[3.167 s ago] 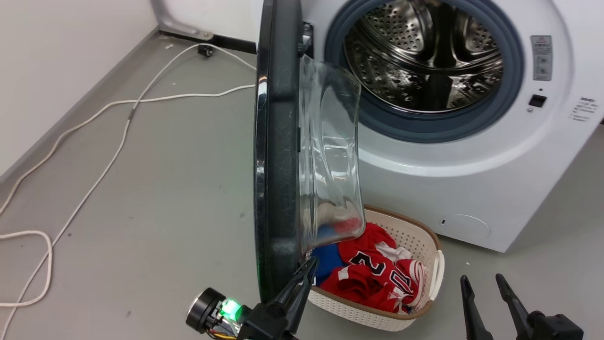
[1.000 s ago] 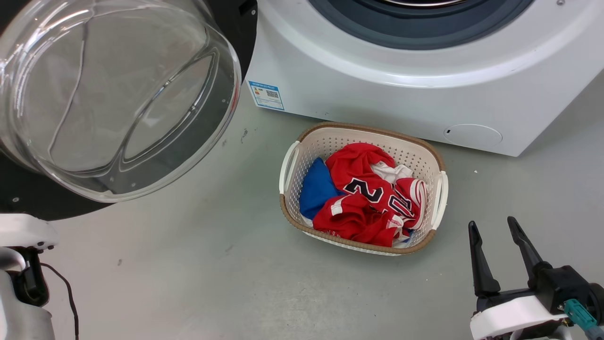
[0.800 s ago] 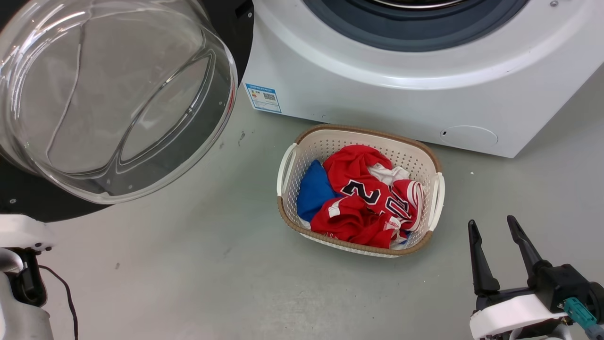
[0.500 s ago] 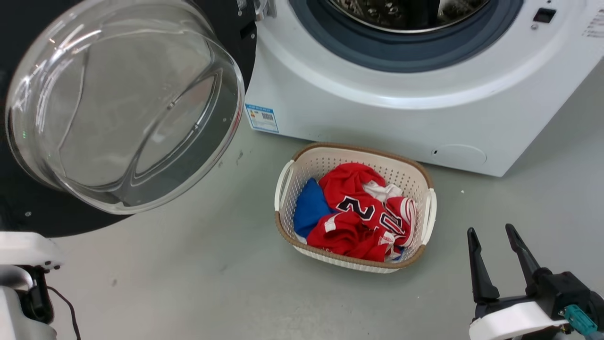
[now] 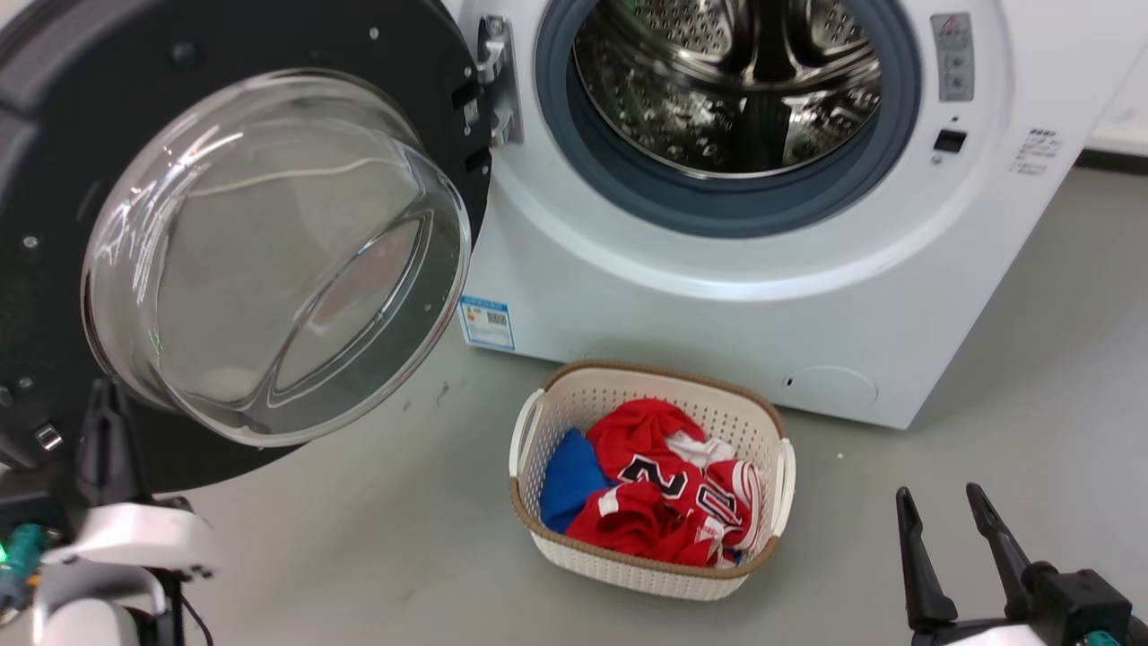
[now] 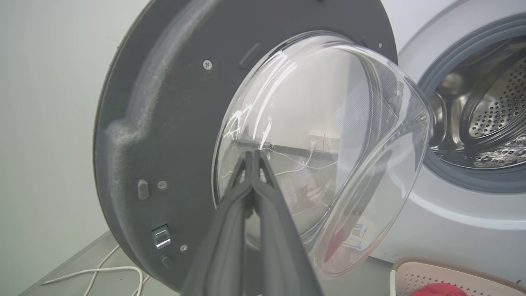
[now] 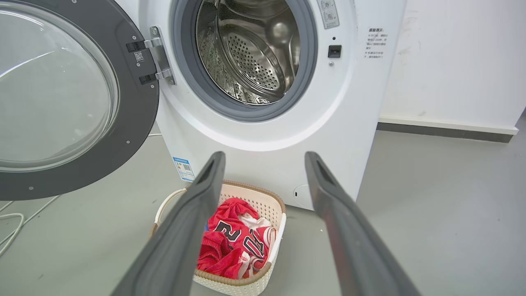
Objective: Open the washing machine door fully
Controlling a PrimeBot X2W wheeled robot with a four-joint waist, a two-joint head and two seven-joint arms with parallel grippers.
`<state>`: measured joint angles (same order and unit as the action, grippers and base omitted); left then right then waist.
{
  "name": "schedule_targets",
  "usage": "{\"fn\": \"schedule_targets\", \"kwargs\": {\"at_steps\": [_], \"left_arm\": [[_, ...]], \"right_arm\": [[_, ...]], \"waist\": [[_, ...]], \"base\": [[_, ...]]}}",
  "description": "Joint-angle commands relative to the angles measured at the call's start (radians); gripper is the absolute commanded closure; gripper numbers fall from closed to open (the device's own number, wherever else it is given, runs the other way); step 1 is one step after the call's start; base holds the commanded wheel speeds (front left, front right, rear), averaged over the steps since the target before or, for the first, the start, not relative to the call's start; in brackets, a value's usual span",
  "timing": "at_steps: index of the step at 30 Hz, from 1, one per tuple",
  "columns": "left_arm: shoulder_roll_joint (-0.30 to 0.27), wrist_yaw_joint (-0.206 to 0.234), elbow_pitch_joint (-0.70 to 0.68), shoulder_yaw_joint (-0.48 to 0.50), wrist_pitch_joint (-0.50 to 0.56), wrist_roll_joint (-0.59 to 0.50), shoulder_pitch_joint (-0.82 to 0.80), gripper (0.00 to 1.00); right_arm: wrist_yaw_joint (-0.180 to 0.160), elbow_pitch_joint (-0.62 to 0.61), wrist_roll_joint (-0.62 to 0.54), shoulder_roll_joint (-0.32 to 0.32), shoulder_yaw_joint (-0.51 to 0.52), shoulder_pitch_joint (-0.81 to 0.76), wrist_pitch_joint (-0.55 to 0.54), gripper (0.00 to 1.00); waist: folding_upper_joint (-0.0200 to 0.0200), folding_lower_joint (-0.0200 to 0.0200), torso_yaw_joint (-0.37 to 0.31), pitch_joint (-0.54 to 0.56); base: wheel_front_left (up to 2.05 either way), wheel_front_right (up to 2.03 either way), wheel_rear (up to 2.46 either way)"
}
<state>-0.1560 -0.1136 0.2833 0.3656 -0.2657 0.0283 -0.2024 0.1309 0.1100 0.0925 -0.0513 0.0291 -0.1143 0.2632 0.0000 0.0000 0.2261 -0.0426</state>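
Observation:
The washing machine [image 5: 682, 296] stands at the back with its steel drum [image 5: 726, 81] exposed. The washing machine door [image 5: 54, 161] is swung wide to the left on its metal hinge [image 5: 498, 81]. Its inner face and glass bowl [image 5: 269, 260] face me. My left gripper [image 5: 106, 395] is shut and empty, just before the door's lower inner face. In the left wrist view the left gripper [image 6: 251, 156] points at the bowl's lower left rim [image 6: 222, 164]; I cannot tell if it touches. My right gripper [image 5: 937, 493] stands open at the lower right, away from the machine [image 7: 267, 135].
A white laundry basket [image 5: 646, 370] with red and blue clothes sits on the grey floor just before the machine, between my two grippers. White cable [image 6: 102, 271] lies on the floor behind the door. A white wall [image 7: 452, 61] rises to the machine's right.
The door has gone from edge-on to wide open. The head camera has tilted up, bringing the drum into view. My left gripper now shows at the lower left; the right one has stayed open.

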Motion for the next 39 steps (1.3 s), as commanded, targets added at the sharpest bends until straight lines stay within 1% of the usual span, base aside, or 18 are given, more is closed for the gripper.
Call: {"fn": "schedule_targets", "kwargs": {"at_steps": [1,5,13,17,22,29,30,31,32,39], "left_arm": [[0.007,-0.002,-0.022,-0.018,0.002,-0.011,0.031,1.00],[0.051,-0.008,-0.103,-0.085,0.002,-0.002,0.093,1.00],[0.090,-0.005,-0.249,-0.199,0.002,-0.007,0.196,1.00],[0.097,0.000,-0.275,-0.260,0.002,-0.018,0.233,1.00],[0.103,0.029,-0.273,-0.324,0.002,-0.007,0.276,1.00],[0.105,0.066,-0.269,-0.357,0.002,0.014,0.311,1.00],[0.105,0.071,-0.267,-0.359,0.002,0.019,0.318,0.72],[0.105,0.074,-0.268,-0.362,0.002,0.022,0.322,0.51],[0.106,0.079,-0.272,-0.364,0.002,0.024,0.325,0.00],[0.106,0.084,-0.287,-0.374,0.002,0.040,0.340,0.00]], "right_arm": [[0.000,-0.005,0.008,0.002,0.003,-0.016,0.002,0.00],[0.000,-0.025,0.004,0.002,0.010,-0.026,0.002,0.00],[0.000,-0.070,0.002,0.002,0.015,-0.035,0.002,0.00],[0.000,-0.091,0.004,0.002,0.015,-0.042,0.002,0.00],[0.000,-0.119,0.009,0.002,0.018,-0.058,0.002,0.00],[0.000,-0.140,0.013,0.002,0.018,-0.071,0.002,0.00],[0.000,-0.142,0.014,0.002,0.019,-0.071,0.002,0.00],[0.000,-0.144,0.015,0.002,0.021,-0.071,0.002,0.00],[0.000,-0.145,0.016,0.002,0.021,-0.071,0.002,0.00],[0.000,-0.150,0.023,0.002,0.025,-0.074,0.002,0.00]], "waist": [[0.0000,0.0000,-0.011,0.036],[0.0000,0.0000,-0.037,0.060],[0.0000,0.0000,-0.111,0.080],[0.0000,0.0000,-0.149,0.087],[0.0000,0.0000,-0.196,0.093],[0.0000,0.0000,-0.237,0.093],[0.0000,0.0000,-0.240,0.093],[0.0000,0.0000,-0.244,0.094],[0.0000,0.0000,-0.246,0.094],[0.0000,0.0000,-0.248,0.097]], "base": [[0.00,0.00,0.00],[0.00,0.00,0.00],[0.00,0.00,0.00],[0.00,0.00,0.00],[0.00,0.00,0.00],[0.00,0.00,0.00],[0.00,0.00,0.00],[0.00,0.00,0.00],[0.00,0.00,0.00],[0.00,0.00,0.00]]}}
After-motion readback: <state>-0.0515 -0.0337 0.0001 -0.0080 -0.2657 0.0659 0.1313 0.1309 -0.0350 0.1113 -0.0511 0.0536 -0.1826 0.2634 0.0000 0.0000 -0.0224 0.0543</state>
